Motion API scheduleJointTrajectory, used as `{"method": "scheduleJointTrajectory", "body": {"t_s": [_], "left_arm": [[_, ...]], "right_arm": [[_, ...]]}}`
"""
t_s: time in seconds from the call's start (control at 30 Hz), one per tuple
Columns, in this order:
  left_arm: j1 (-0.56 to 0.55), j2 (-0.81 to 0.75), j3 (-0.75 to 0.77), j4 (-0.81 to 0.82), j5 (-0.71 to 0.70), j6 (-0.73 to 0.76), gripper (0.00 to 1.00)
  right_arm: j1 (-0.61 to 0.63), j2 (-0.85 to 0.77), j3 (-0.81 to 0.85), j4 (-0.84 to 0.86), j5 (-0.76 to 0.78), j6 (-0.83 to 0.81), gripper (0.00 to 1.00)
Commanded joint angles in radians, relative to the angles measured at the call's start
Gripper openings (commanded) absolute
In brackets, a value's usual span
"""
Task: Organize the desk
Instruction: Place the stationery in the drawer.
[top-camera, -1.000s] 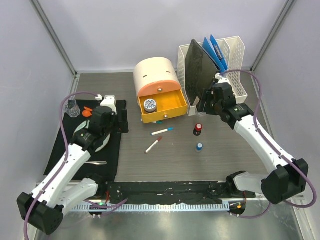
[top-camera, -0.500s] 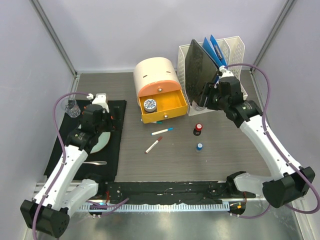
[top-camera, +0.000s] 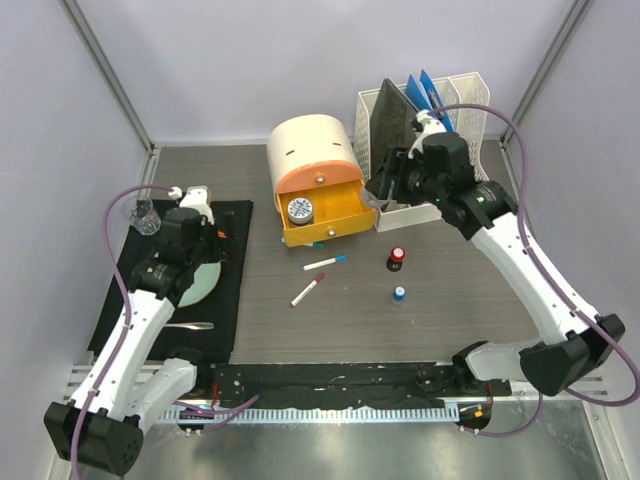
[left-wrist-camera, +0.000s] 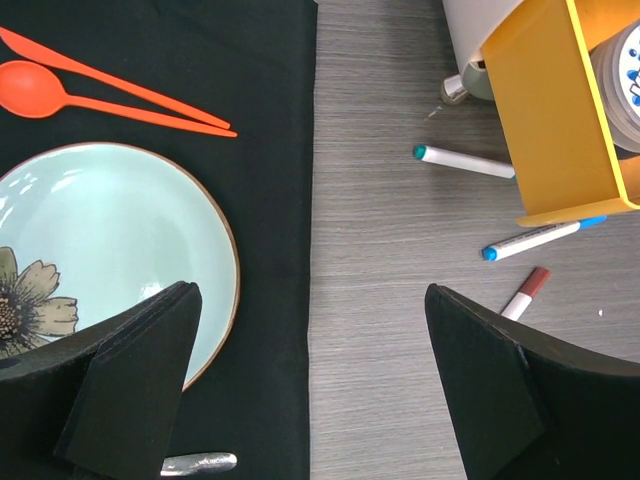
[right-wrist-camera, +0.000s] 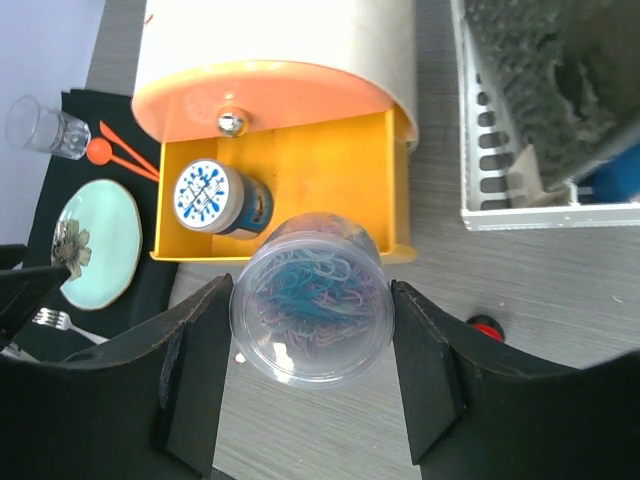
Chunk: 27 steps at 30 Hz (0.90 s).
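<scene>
a: spot any change?
b: yes. swung the right hand (right-wrist-camera: 310, 345) away from the white file rack (top-camera: 470, 100) and over toward the yellow drawer (right-wrist-camera: 330, 165). gripping a clear tub of coloured clips (right-wrist-camera: 310, 305), fingers partway apart and snug on its sides.
a: and on the other side?
b: pulled the left hand (left-wrist-camera: 310, 370) back a little, over the edge of the black mat (left-wrist-camera: 260, 120), near the flower plate (left-wrist-camera: 110, 230). wide open, holding nothing.
a: good for the tidy-up?
b: looks so. probably meant to go in the drawer, next to the jar with the blue and white lid (right-wrist-camera: 205, 195). not in yet, though. held up in the air close by.
a: got more to tidy on the table (top-camera: 450, 300)?
b: plenty. grey wood, spread under it all, rail to rail. loose pens (left-wrist-camera: 470, 162) lying by the drawer, plus a red-capped bottle (top-camera: 397, 258) and a blue-capped bottle (top-camera: 399, 294) out in the middle.
a: any words to read?
b: none. just blue squiggles on that jar lid. too small to read anything else.
</scene>
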<state>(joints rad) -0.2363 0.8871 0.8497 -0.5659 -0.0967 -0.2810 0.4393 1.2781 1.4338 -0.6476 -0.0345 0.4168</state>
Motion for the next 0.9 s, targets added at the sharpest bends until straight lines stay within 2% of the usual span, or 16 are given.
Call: {"method": "scheduleJointTrajectory", "body": {"t_s": [0.0,0.2,0.87], "left_arm": [[0.02,-0.02,0.005,0.015,-0.031,-0.014,1.0],[0.029,-0.025,-0.003,0.017,-0.021,-0.026,1.0],[0.035,-0.066,-0.026,0.064,0.026,-0.024,1.0]], "right_arm": [[0.105,0.076,0.109,-0.003,0.109,-0.019,0.18],[0.209,0.214,0.198,-0.014,0.205,-0.024,0.17],[0.246,0.435,0.343,-0.021,0.26,-0.023,0.17]]}}
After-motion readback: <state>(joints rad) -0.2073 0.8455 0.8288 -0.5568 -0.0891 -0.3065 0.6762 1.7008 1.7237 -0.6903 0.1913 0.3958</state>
